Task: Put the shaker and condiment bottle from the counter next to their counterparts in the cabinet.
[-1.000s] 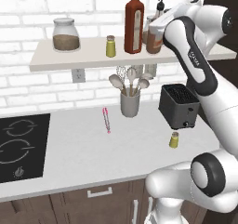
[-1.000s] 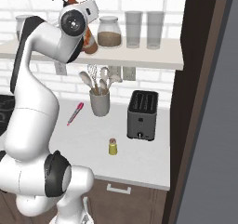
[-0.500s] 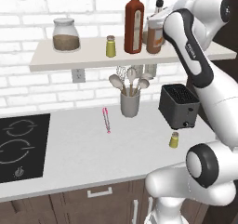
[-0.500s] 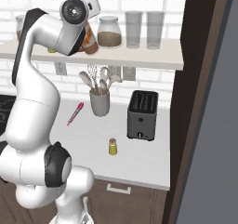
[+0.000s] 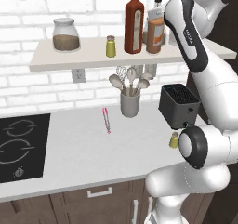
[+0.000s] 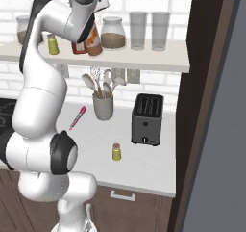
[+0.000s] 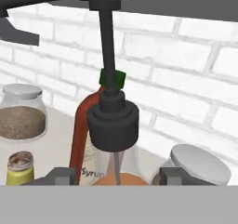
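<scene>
The condiment bottle [image 5: 155, 31] [image 6: 94, 43], with orange-brown sauce and a dark pour spout, is upright at shelf height just right of the tall red bottle [image 5: 134, 23]. My gripper [image 7: 114, 176] is open around it. The fingertips [image 7: 58, 175] flank its body below the dark cap [image 7: 114, 125]. One tiny yellow-green shaker [image 5: 174, 140] [image 6: 116, 151] stands on the counter in front of the toaster. Its twin [image 5: 110, 46] [image 6: 53, 45] [image 7: 19, 167] stands on the white cabinet shelf [image 5: 69, 60], left of the red bottle [image 7: 83, 135].
On the shelf are a jar of brown grains [image 5: 65, 35], another jar [image 6: 114, 32] and two glasses [image 6: 149, 30]. The counter carries a black toaster [image 5: 179, 106], a utensil holder [image 5: 130, 102], a pink pen [image 5: 107, 120] and a stove top [image 5: 18, 144]. At the right rises a dark tall panel [image 6: 202, 106].
My wrist has risen and turned a little. The condiment bottle has stayed on the shelf beside the red bottle.
</scene>
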You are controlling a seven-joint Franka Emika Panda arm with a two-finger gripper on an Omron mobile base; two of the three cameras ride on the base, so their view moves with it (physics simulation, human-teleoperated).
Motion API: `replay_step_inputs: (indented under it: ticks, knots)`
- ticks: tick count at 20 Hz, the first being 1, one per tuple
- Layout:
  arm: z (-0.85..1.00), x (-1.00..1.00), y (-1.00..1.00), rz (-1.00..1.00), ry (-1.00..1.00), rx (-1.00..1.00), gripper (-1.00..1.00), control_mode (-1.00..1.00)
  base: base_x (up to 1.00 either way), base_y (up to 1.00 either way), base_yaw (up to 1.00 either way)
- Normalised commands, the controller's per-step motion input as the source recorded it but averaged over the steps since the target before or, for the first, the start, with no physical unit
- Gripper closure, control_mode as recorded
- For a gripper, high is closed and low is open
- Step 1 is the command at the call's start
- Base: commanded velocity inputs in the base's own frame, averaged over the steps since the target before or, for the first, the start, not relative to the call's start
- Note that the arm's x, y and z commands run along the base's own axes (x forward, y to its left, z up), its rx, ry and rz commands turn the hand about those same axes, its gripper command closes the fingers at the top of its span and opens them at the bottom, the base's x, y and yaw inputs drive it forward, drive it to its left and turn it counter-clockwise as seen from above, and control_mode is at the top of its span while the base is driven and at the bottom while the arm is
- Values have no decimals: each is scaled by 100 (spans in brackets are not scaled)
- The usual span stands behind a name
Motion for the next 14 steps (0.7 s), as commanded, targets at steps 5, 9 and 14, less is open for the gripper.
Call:
replay_step_inputs:
  ticks: [5, 9, 14]
  knots:
    - [-20, 38, -20, 0, 12, 1, 100, -100, 0, 0, 0]
    - [-27, 30, -7, 0, 9, 0, 100, -100, 0, 0, 0]
    - [-34, 30, 0, 0, 9, 0, 100, -100, 0, 0, 0]
